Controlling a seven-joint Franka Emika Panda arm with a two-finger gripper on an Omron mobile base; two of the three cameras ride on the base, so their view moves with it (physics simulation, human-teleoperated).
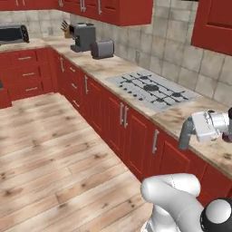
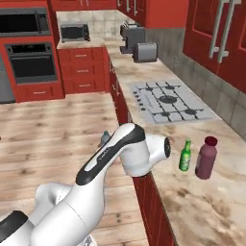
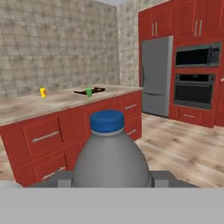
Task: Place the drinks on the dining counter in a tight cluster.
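Held the grey bottle (image 3: 109, 153) between the jaws of the gripper (image 3: 109, 180) — low centre of the hand view. Behind it, the dining counter (image 3: 26, 109) at left; green bottle (image 2: 185, 156) and maroon bottle (image 2: 206, 158) stood lower right of the right base view — beside the stove (image 2: 168, 102).

bottles: 3 (image 3: 109, 155) (image 2: 185, 156) (image 2: 206, 158) | cups: 2 (image 3: 43, 92) (image 3: 89, 92)

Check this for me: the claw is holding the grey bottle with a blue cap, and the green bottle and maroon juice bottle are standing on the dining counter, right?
Not quite. In the right base view the green bottle and maroon juice bottle stand on the stove counter, not the dining counter. The claw does hold the blue-capped grey bottle.
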